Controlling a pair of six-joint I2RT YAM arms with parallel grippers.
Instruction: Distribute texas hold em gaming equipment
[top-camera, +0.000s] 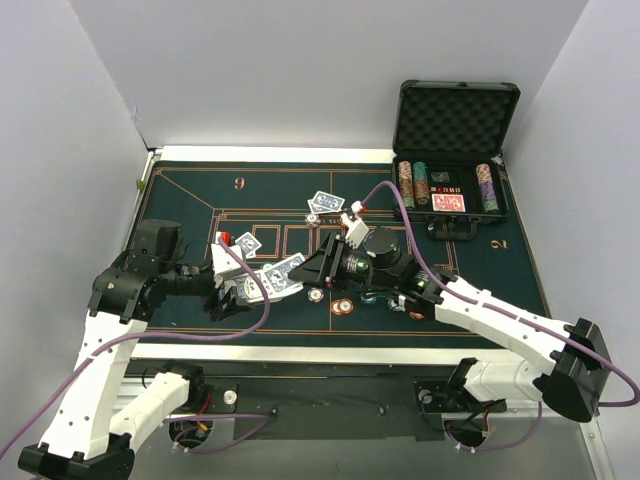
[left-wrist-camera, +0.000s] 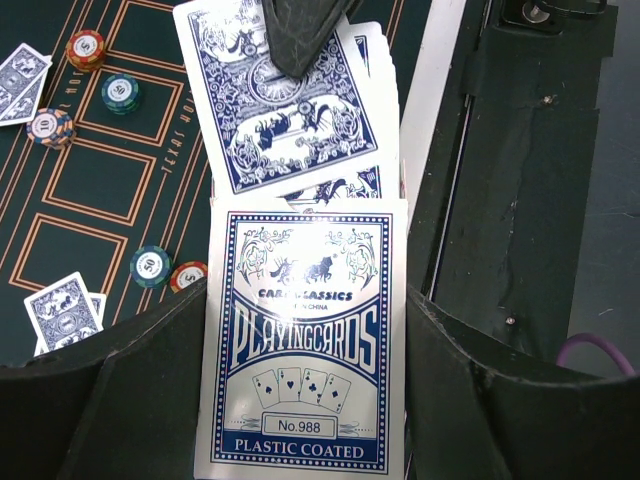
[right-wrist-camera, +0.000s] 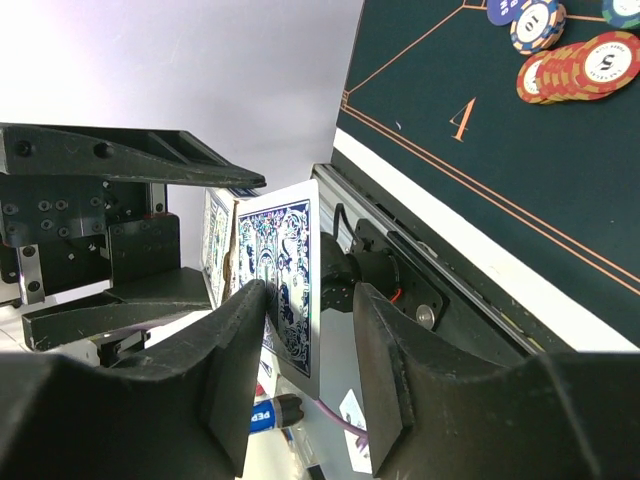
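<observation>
My left gripper (top-camera: 232, 290) (left-wrist-camera: 305, 345) is shut on a blue and white playing-card box (left-wrist-camera: 305, 340) at the mat's near left. Blue-backed cards (left-wrist-camera: 285, 110) (top-camera: 282, 275) fan out of the box's far end. My right gripper (top-camera: 314, 267) (right-wrist-camera: 310, 310) is open, with its jaws on either side of one blue-backed card (right-wrist-camera: 285, 280); the card touches the left finger and the other finger stands off. One right finger (left-wrist-camera: 300, 35) lies over the top card. Loose poker chips (top-camera: 343, 306) (left-wrist-camera: 85, 47) (right-wrist-camera: 590, 65) and face-down cards (top-camera: 325, 201) lie on the green mat.
A black foam-lined case (top-camera: 455, 110) stands open at the back right, holding rows of chips (top-camera: 412, 183) and a red-backed deck (top-camera: 449, 203). More chips (left-wrist-camera: 150, 265) and two cards (left-wrist-camera: 62, 310) lie near the left gripper. The mat's white front edge (left-wrist-camera: 430, 130) is close by.
</observation>
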